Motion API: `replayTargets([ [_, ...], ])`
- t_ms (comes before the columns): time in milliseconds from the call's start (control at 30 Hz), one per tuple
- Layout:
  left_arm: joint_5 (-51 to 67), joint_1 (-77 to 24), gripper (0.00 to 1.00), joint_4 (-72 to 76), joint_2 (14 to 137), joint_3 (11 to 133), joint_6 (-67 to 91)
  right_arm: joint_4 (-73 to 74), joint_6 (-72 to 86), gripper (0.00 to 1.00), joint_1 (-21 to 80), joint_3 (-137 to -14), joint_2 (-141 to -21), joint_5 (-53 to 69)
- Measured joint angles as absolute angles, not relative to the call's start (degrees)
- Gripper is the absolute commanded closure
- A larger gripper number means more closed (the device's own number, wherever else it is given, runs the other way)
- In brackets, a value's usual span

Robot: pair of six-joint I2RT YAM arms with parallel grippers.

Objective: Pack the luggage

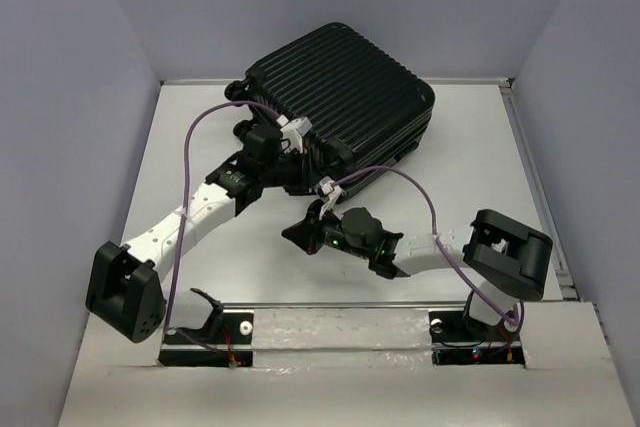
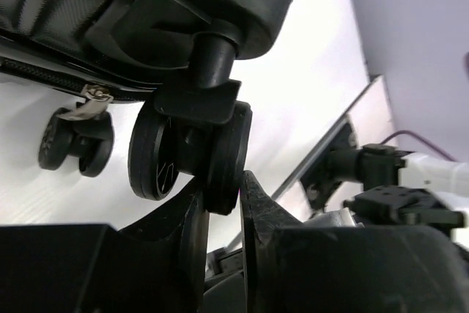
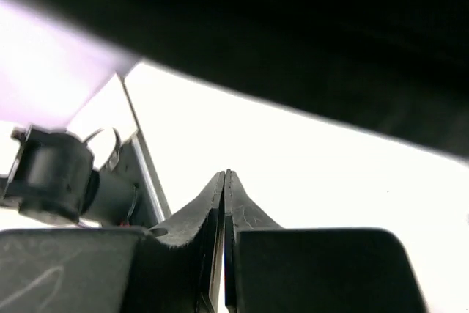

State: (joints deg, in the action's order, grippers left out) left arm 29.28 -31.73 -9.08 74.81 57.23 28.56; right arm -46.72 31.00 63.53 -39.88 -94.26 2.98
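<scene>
Luggage lies closed at the desk's twelve o'clock. Our left hand pinches a wheel; our right hand is closed, empty. We fear the wheel swivels or slips out when pulled.

No legible text, label, brand, number or sign in any view. Luggage shell plain black, nothing readable on it.
</scene>
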Motion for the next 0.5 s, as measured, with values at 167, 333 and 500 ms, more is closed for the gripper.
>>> replayTargets([
  [167, 29.7, -34.1, 0.94, -2.7, 75.0, 55.7, 35.6, -54.0, 31.8, 0.93, 64.3, -37.3, -94.3, -3.6],
  [333, 27.0, -35.4, 0.94, -2.1, 74.4, 55.5, 36.7, -53.3, 31.9, 0.93, 64.6, -33.8, -90.4, -7.4],
  [500, 23.4, -35.1, 0.94, -4.5, 70.9, 54.5, 36.0, -45.6, 32.8, 0.66, 63.8, -27.1, -79.9, -11.8],
])
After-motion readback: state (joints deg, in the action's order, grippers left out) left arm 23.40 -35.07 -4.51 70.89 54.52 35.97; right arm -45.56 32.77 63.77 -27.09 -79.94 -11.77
